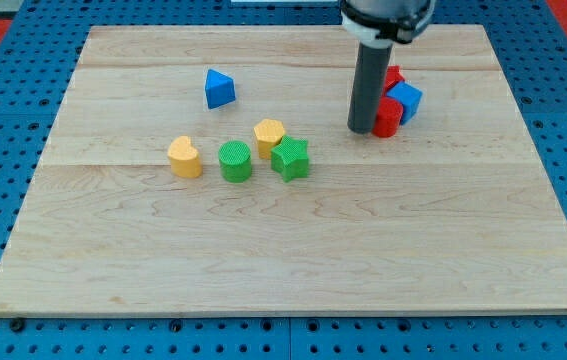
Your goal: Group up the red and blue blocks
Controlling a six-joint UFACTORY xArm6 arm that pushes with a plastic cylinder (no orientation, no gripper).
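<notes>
Rod tip, my tip (360,130), rests on the pale wooden board (283,250), gripping nothing, touching the left side of a red block (387,117) clustered with a blue cube (404,100) and another red block (393,77). Blue triangular block (219,88) sits well apart toward the view's left. Green cylinder (234,161), green star block (290,158), yellow heart block (185,157) and second yellow block (269,136) lie mid-board.

We've got a blue triangular block (219,88) lying alone, well off to the view's left of the blue cube (404,100). That cube is our landmark — it sits tilted, corner toward the view's bottom. A red block (387,117) touches it at its lower left, and a second red block (393,76) pokes out just above it, mostly hidden, so we can't tell its shape — all three huddle together.
</notes>
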